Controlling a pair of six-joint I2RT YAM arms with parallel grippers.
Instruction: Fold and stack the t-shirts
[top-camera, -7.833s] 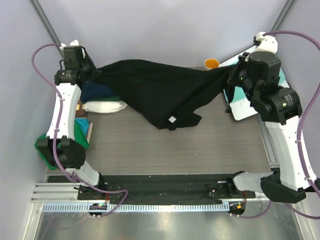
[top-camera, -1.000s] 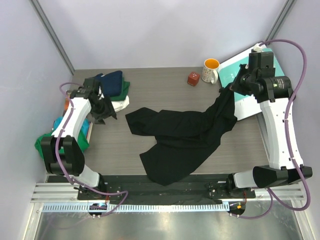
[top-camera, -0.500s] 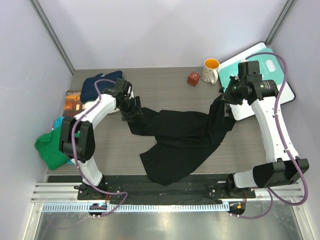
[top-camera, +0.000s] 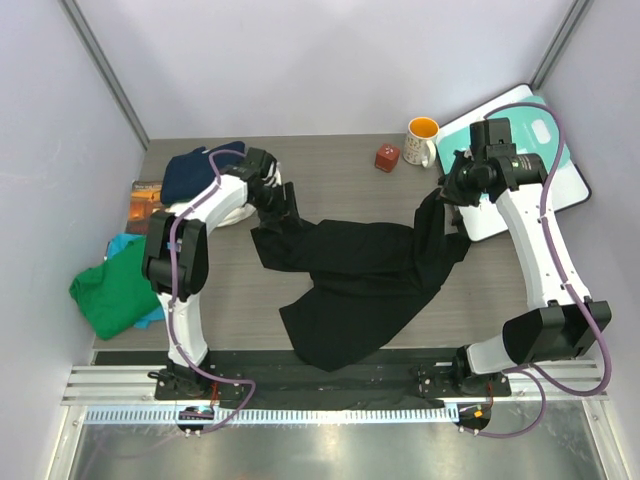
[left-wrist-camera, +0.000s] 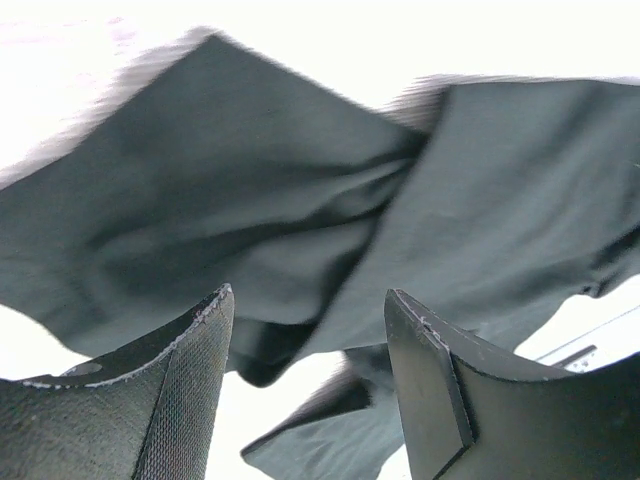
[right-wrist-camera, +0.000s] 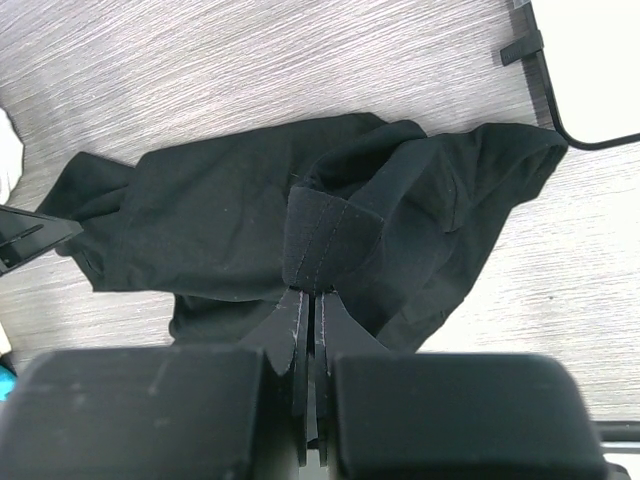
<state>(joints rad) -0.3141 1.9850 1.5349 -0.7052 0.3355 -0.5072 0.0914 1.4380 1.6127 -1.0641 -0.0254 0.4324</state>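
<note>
A t-shirt (top-camera: 360, 275) lies in the middle of the table (top-camera: 330, 172); a mug (top-camera: 422, 140) and a cube (top-camera: 387, 157) sit behind it, a board (top-camera: 535, 150) to the right, more t-shirts (top-camera: 115, 295) to the left.

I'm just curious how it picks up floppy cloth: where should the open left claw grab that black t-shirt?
Probably the rumpled left end of the black t-shirt, coming straight down from above. Its folds stand up off the table, giving the open left claw, which hovers right there, something to pinch. The right claw holds the opposite end, so the shirt could then be spread.

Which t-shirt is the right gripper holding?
The black t-shirt, spread across the middle; the right gripper pinches its edge. The green t-shirt and navy t-shirt lie at left.
</note>
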